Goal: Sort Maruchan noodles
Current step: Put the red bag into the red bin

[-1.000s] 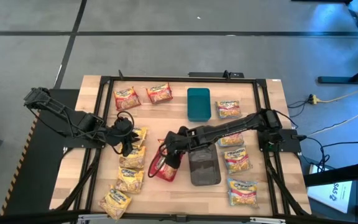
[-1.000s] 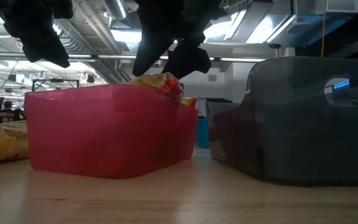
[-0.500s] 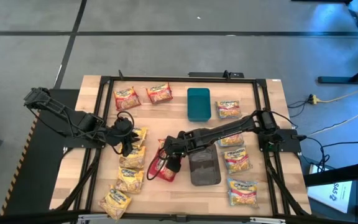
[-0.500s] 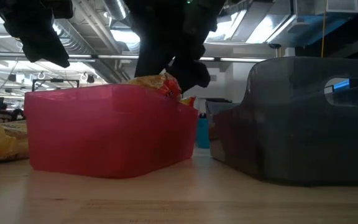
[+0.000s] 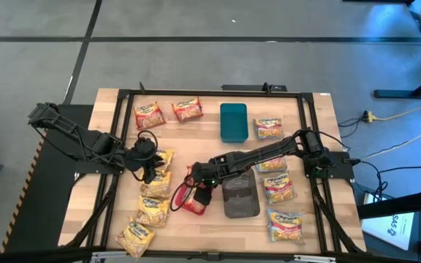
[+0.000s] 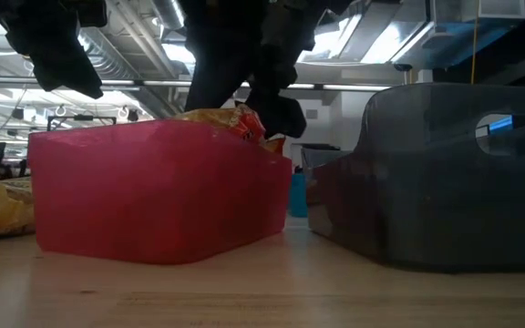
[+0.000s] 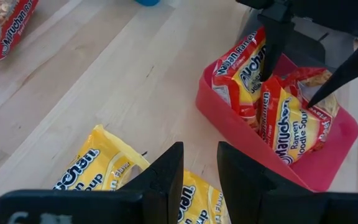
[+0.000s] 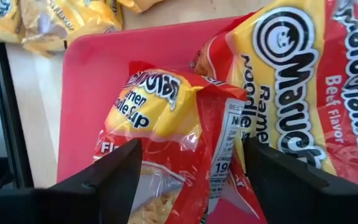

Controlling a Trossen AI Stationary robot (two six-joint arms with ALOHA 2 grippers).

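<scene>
Two red Maruchan packets stand tilted in the red tray [image 5: 178, 204] [image 7: 224, 118], leaning on its wall. My right gripper [image 5: 200, 191] [image 8: 191, 147] is open, low over the tray. Its fingers [image 7: 270, 53] stand on either side of the nearer red packet [image 8: 166, 134] [image 7: 284, 121], and the other packet [image 8: 303, 81] lies beside it. My left gripper [image 5: 150, 166] [image 7: 201, 177] hovers over the yellow packets [image 5: 156, 186] [image 7: 89, 171] with a narrow gap between its fingers, holding nothing. My right gripper comes from above with one finger on each side of the upright red packet [image 8: 194, 118] in the tray. I cannot tell whether the fingers touch it.
The grey tray [image 5: 240, 199] [image 6: 445, 173] sits right of the red tray, and the teal tray [image 5: 233, 120] lies toward the far edge. Two red packets [image 5: 167, 112] lie far left. Blue-and-pink packets [image 5: 278, 186] line the right side, and several yellow ones run down the left.
My right gripper has moved down and toward the table's near left, lower over the red tray, with the red packet between its fingers. The red tray has shifted slightly toward the near left.
</scene>
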